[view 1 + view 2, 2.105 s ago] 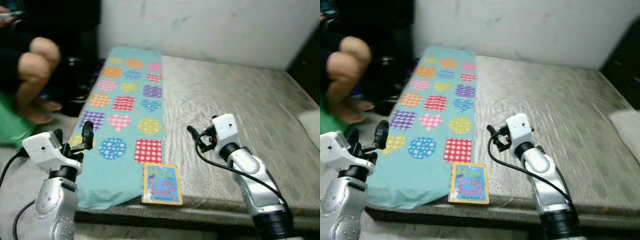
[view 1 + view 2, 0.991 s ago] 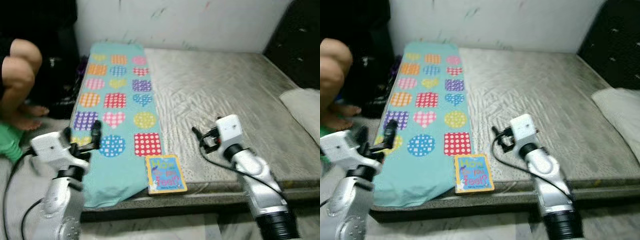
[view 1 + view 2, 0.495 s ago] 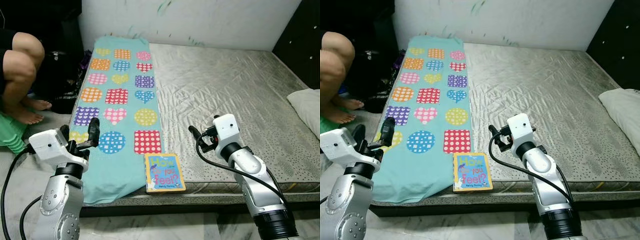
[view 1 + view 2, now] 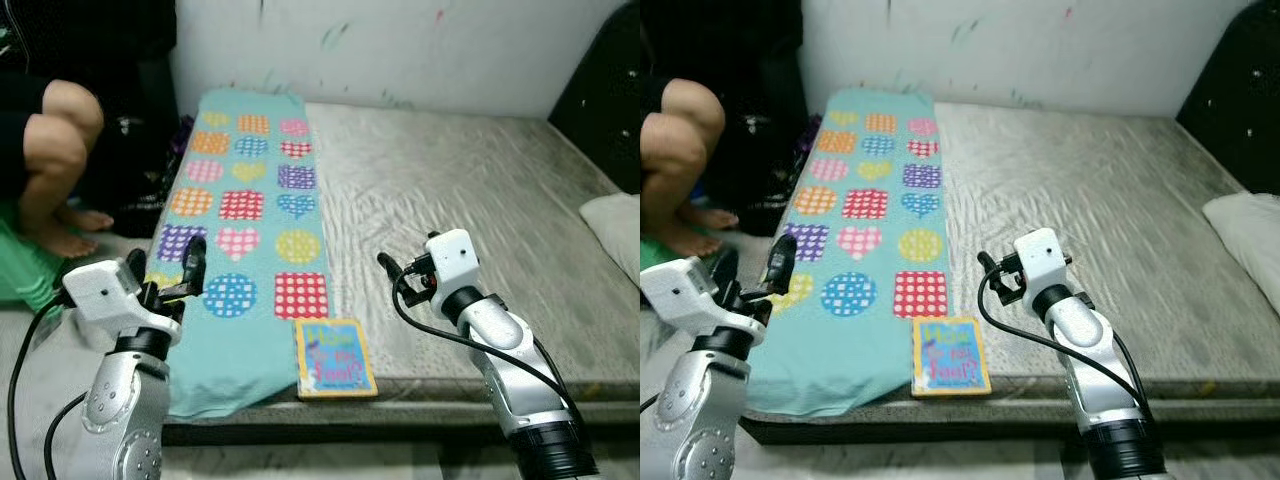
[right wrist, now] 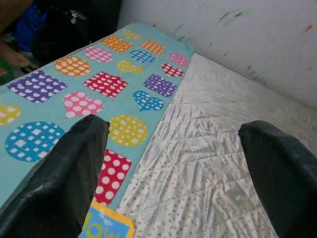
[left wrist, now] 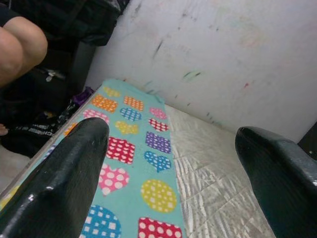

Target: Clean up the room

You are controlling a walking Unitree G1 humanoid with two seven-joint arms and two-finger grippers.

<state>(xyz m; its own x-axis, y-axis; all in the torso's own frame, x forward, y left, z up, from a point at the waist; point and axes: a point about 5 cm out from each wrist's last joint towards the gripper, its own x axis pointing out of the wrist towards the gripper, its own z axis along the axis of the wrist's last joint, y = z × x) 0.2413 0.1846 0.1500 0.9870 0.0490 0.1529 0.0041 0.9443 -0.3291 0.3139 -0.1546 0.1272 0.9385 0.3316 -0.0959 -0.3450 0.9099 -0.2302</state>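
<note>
A small book (image 4: 336,371) with a yellow border and blue cover lies flat at the mattress's front edge, beside the teal blanket (image 4: 250,200) printed with coloured hearts, dots and squares. The blanket runs along the left side of the grey mattress (image 4: 480,190) and hangs over its front corner. My right gripper (image 4: 396,268) hovers open over the mattress, just right of and beyond the book; the book's corner (image 5: 101,225) sits below its fingers. My left gripper (image 4: 165,275) is open above the blanket's near left edge, empty.
A person (image 4: 50,150) sits left of the bed, beside dark bags (image 4: 130,150). A white pillow (image 4: 612,225) lies at the mattress's right edge. A white wall (image 4: 400,45) backs the bed. The bed's front edge is just before me.
The camera has swayed and the scene has shifted slightly in the picture. Both arms keep the same raised pose with open fingers. The book and blanket lie as before.
</note>
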